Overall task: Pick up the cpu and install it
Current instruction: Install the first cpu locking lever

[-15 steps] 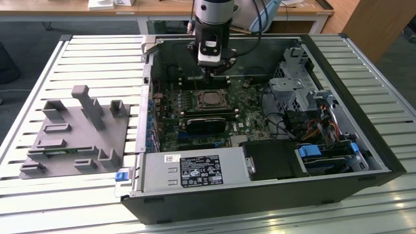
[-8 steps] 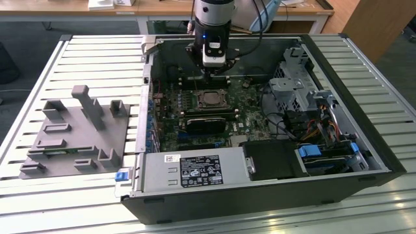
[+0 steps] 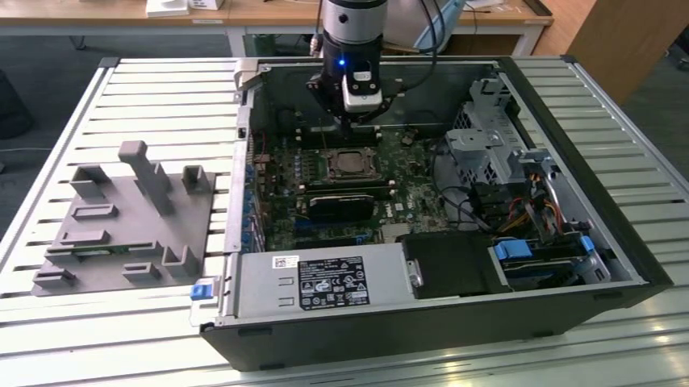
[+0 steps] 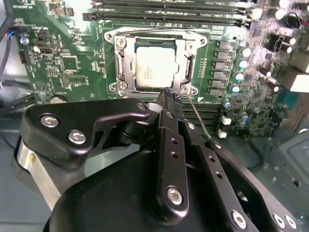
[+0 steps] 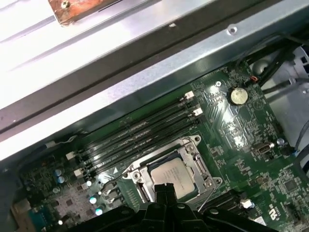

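The cpu (image 3: 347,164) lies flat in the metal-framed socket (image 4: 119,63) on the green motherboard, silver top up. It appears in both wrist views (image 4: 153,66) (image 5: 173,175). My gripper (image 3: 359,121) hangs just above the board, at the socket's edge nearer the case's far wall in the exterior view. In both wrist views its black fingers are shut with nothing between them, and the tips (image 4: 169,96) (image 5: 164,189) sit just off the edge of the cpu. A thin wire lever (image 4: 198,116) runs out from the socket's corner.
The open computer case (image 3: 635,242) lies on a slatted table. A grey tray (image 3: 119,218) with upright holders sits at the exterior view's left. Memory slots (image 5: 140,133), a dark block (image 3: 339,205), the power supply (image 3: 318,282), the drive cage (image 3: 485,149) and cables crowd around the socket.
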`<state>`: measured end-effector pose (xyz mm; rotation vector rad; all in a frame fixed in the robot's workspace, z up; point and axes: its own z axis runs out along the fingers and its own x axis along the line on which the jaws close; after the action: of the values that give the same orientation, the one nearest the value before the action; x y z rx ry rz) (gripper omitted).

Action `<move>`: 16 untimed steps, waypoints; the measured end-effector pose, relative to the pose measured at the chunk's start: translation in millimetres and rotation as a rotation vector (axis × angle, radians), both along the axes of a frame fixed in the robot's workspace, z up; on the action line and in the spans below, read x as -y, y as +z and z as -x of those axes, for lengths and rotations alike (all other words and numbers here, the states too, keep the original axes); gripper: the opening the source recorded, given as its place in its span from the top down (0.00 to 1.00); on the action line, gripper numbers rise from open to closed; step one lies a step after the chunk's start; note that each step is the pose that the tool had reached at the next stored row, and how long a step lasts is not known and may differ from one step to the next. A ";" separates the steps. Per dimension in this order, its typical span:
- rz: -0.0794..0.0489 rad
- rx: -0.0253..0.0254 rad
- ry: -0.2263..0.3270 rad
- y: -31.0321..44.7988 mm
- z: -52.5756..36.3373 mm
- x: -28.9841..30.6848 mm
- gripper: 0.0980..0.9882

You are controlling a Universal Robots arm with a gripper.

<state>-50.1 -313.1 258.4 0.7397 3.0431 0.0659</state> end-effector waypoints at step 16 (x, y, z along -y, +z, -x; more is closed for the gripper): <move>0.000 0.0147 0.202 -2.0 0.1 0.0 0.99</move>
<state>-50.2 -313.2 256.4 0.4279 3.0922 0.0725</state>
